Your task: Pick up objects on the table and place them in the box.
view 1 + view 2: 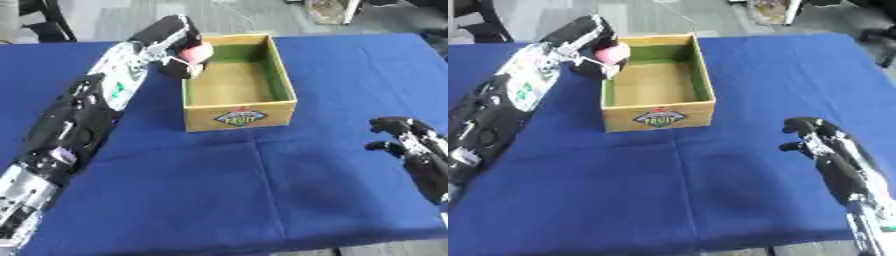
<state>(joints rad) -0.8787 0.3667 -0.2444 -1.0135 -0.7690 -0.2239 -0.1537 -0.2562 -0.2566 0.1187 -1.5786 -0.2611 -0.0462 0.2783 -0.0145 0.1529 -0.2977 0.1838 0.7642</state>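
Observation:
An open cardboard box (238,116) with a green inner wall stands at the table's middle back. My left hand (178,44) is raised over the box's left rim, shut on a small pink round object (199,51). The inside of the box looks bare where it shows. My right hand (409,140) is held at the right above the cloth, fingers bent and relaxed, holding nothing.
A blue cloth (227,190) covers the table. Beyond its far edge is grey floor with dark chair legs (44,20) at the upper left and a pale object (328,10) at the upper right.

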